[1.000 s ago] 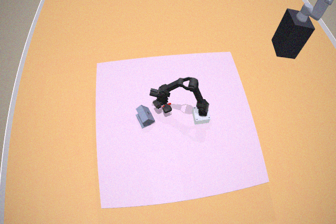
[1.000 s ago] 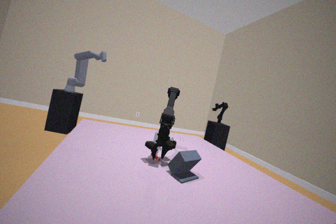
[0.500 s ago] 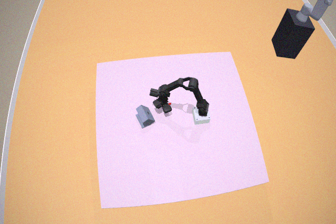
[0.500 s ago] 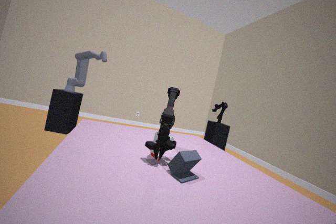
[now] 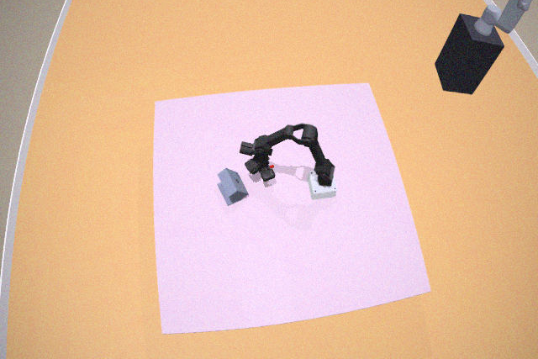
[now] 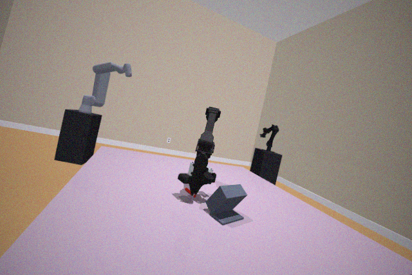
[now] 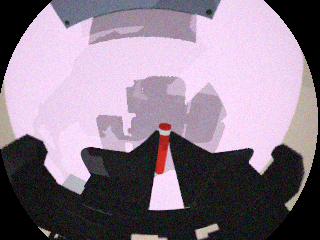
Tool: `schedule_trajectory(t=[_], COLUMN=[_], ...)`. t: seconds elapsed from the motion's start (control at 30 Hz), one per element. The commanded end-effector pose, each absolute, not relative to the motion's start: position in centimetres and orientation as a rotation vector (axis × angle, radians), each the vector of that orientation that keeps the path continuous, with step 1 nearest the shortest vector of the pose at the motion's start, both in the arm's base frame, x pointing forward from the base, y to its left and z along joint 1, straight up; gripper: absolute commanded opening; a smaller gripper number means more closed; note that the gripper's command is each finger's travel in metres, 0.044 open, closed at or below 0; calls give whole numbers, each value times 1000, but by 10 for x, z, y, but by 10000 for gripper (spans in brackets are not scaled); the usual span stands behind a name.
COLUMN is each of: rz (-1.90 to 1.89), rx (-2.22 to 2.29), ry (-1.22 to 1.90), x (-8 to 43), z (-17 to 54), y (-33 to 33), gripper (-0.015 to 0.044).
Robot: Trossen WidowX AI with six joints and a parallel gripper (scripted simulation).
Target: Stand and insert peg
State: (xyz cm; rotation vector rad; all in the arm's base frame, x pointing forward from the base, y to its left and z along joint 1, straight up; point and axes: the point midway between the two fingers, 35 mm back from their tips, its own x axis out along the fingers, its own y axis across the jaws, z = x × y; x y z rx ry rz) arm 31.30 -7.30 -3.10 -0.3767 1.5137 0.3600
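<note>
The red peg (image 5: 271,166) (image 6: 188,190) (image 7: 161,157) lies on the table, its white-banded end toward the sloped panel in the wrist view. My gripper (image 5: 263,168) (image 6: 194,194) (image 7: 163,134) points down at it; the fingertips are close together on either side of the peg, near the white band, and are shut on it. The plain end reaches back between the fingers toward the robot's base. The grey-blue sloped panel (image 5: 229,183) (image 6: 224,199) (image 7: 135,5) stands just beyond the gripper. Its hole (image 5: 237,181) shows as a dark spot in the top view; the other two views do not show it.
The arm's white base (image 5: 322,192) stands on the pink table top (image 5: 277,281) (image 6: 149,238). A grey arm on a black pedestal (image 5: 469,60) (image 6: 78,137) stands off the table, and a small dark arm on another pedestal (image 6: 265,167) stands behind.
</note>
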Motion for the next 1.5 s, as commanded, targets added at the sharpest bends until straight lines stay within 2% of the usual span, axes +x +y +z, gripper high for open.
schedule_trajectory(t=[0.0, 1.47], rz=[365, 408], rx=[-374, -286], ry=[1500, 1130], x=[313, 295], z=[-30, -9], y=[-73, -82], gripper=[49, 49])
